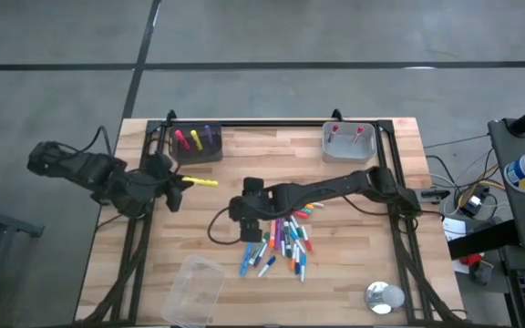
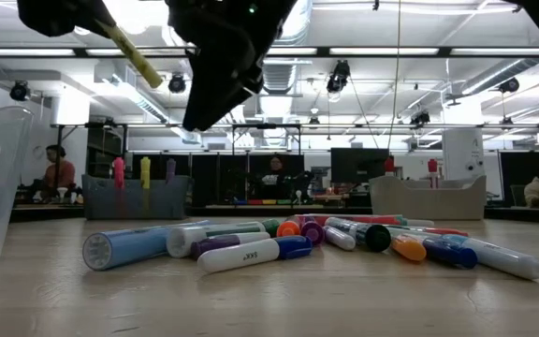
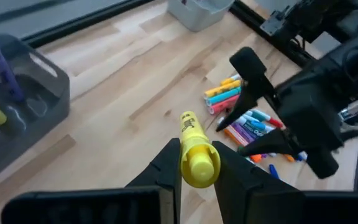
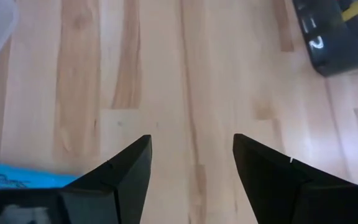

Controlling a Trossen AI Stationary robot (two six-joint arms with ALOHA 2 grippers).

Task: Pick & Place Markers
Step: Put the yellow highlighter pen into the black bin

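My left gripper [image 1: 179, 185] hangs above the table's left part, shut on a yellow marker [image 3: 196, 155]. Beyond it stands a dark bin [image 1: 197, 144] holding a pink, a yellow and a purple marker upright. A pile of loose markers [image 1: 285, 241] in mixed colours lies on the wood at the table's middle. My right gripper [image 4: 191, 146] hovers open over bare wood at the pile's left edge, its fingers slanting down toward the table's left. A blue marker [image 4: 17, 179] lies just beside one finger, untouched. My left gripper pinches the yellow marker's thick end [image 3: 199, 167] between its two fingers [image 3: 166, 165]. The marker lies along the fingers and sticks out ahead of them toward the table's right [image 1: 205, 183]. It is lifted clear of the table and tilts in the low view [image 2: 134, 51].
A grey bin [image 1: 349, 141] with two red markers stands at the far right. A clear plastic container [image 1: 192, 290] lies at the near left, and a small silver round thing [image 1: 384, 297] at the near right. Black frame rails run along the table's left and right edges.
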